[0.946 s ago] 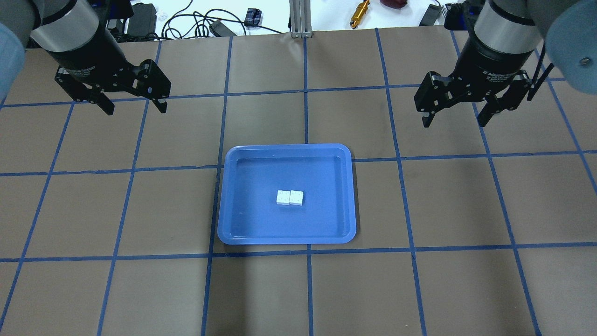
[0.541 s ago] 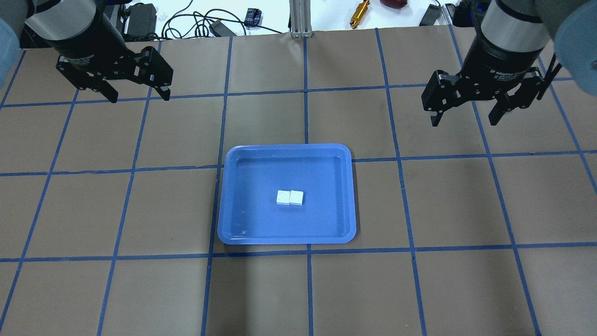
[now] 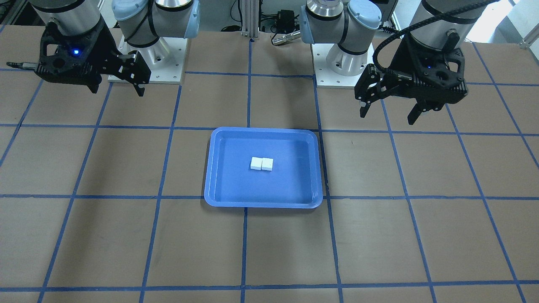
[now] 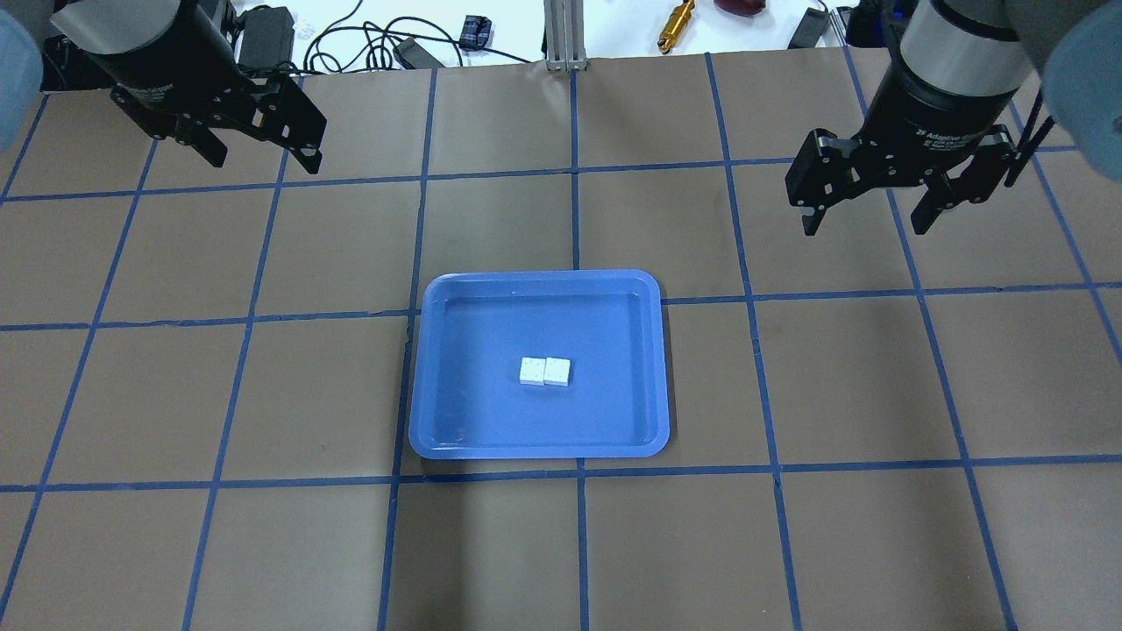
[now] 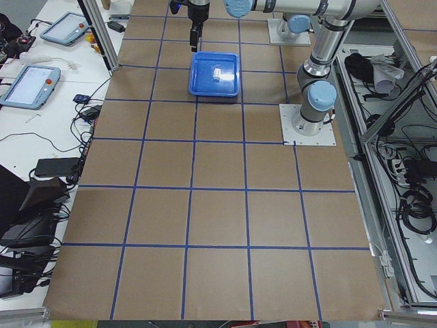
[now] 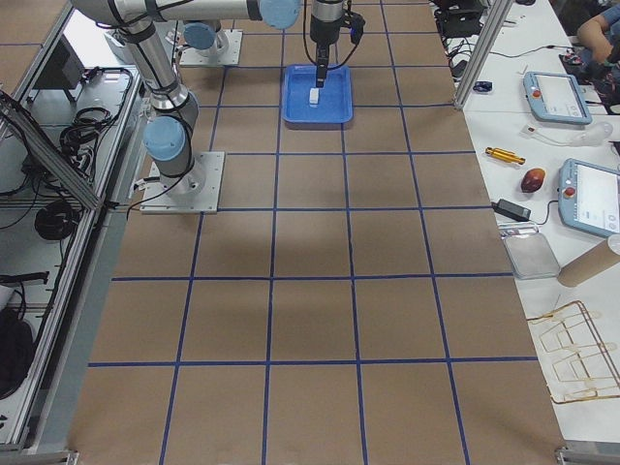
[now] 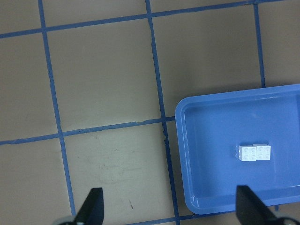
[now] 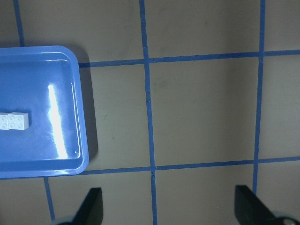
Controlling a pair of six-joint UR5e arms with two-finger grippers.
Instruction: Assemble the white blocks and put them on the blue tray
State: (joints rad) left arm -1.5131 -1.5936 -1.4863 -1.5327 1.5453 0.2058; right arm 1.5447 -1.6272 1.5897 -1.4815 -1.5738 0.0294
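The two white blocks (image 4: 544, 372) sit joined side by side near the middle of the blue tray (image 4: 491, 421), studs up. They also show in the front view (image 3: 261, 163) on the tray (image 3: 236, 187), in the left wrist view (image 7: 254, 153) and in the right wrist view (image 8: 14, 121). My left gripper (image 4: 263, 162) is open and empty, raised over the table far to the tray's back left. My right gripper (image 4: 863, 230) is open and empty, raised to the tray's back right. Both are well apart from the tray.
The table is brown paper with a blue tape grid. Beyond its far edge are cables, a black power brick (image 4: 267, 35), an aluminium post (image 4: 565, 35) and a brass tool (image 4: 677, 24). The arm bases (image 3: 343, 63) stand behind the tray.
My left gripper has moved toward the table's far edge, away from the tray. My right gripper has shifted slightly. Both stay open. The blocks and tray have not moved.
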